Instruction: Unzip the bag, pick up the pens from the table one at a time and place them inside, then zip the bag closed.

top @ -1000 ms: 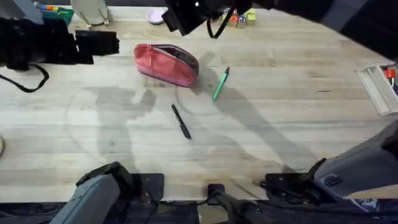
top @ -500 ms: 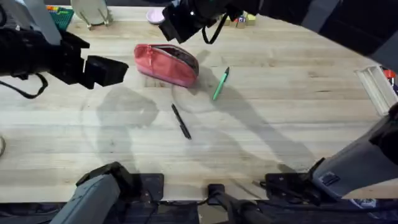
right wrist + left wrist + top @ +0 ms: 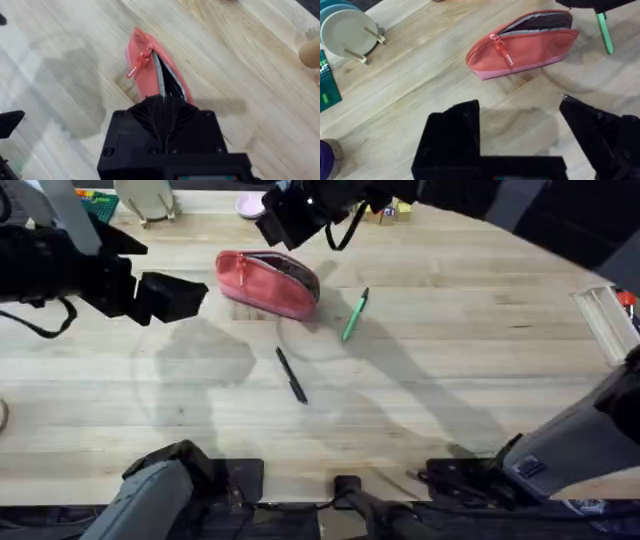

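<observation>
- The bag is lying on the pale plank bench, toward its far side, with the zipper partly open and the grey lining showing.
- The green pen is lying just right of the bag; the black pen is lying nearer the bases.
- The left gripper is hovering left of the bag, fingers apart.
- The right gripper is sitting over the bag's far end, fingers together.
- A plate rack is standing at the far left edge.

Bag – matt coral cloth; table – pale grained wood, smooth; green pen – plastic.
</observation>
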Motion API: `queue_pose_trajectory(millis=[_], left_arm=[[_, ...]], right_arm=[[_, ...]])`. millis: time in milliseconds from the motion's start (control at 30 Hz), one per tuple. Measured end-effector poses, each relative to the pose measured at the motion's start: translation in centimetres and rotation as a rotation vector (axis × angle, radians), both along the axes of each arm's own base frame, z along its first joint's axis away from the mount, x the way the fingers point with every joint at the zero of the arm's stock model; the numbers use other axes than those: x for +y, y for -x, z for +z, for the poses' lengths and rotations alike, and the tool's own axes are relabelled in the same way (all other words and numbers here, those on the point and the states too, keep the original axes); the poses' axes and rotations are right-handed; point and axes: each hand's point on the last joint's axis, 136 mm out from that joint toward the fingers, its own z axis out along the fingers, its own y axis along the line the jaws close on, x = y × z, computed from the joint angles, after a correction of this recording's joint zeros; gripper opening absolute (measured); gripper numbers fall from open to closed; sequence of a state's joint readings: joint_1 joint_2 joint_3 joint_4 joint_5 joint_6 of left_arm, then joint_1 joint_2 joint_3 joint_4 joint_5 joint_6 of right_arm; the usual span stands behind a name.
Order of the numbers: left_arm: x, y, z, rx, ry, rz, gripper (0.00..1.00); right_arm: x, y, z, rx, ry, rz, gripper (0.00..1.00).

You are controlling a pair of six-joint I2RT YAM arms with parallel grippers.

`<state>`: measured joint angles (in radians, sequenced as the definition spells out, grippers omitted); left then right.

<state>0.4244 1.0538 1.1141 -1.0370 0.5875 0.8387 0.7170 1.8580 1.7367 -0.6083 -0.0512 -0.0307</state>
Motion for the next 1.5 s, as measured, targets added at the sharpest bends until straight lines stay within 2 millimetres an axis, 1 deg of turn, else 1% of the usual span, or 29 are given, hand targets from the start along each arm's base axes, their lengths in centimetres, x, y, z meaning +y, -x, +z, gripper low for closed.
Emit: queue_pose_trajectory(millis=[300, 400, 533, 667, 800, 1133, 1233, 1333, 1500], left_arm=[[0.0, 0.0, 0.0, 0.0, 0.0, 0.0, 0.993], [0.0, 0.0, 0.0, 0.0, 0.0, 0.0, 0.993], [0.0, 0.0, 0.0, 0.0, 0.0, 0.0, 0.993], [0.0, 0.0, 0.0, 0.0, 0.0, 0.0, 0.993], [0.0, 0.0, 0.0, 0.0, 0.0, 0.0, 0.993], [0.0, 0.0, 0.0, 0.0, 0.0, 0.0, 0.993], [0.0, 0.0, 0.0, 0.0, 0.0, 0.0, 0.994], [0.0, 0.0, 0.0, 0.0, 0.0, 0.0, 0.993], [0.0, 0.0, 0.0, 0.0, 0.0, 0.0, 0.993]], right_arm=[[0.1, 0.2, -0.5, 0.017, 0.003, 0.009, 0.028], [0.3, 0.1, -1.7, 0.037, 0.019, 0.014, 0.028], [0.6, -0.2, -4.3, 0.073, 0.053, 0.017, 0.028], [0.8, -0.4, -6.1, 0.096, 0.076, 0.02, 0.028], [1.0, -0.7, -7.1, 0.098, 0.091, 0.032, 0.028], [2.3, -2.3, -9.9, 0.059, 0.104, 0.072, 0.028], [2.4, -2.5, -10.6, 0.06, 0.112, 0.077, 0.028], [2.4, -2.6, -10.9, 0.059, 0.116, 0.083, 0.028], [2.5, -2.6, -10.9, 0.055, 0.114, 0.083, 0.028]])
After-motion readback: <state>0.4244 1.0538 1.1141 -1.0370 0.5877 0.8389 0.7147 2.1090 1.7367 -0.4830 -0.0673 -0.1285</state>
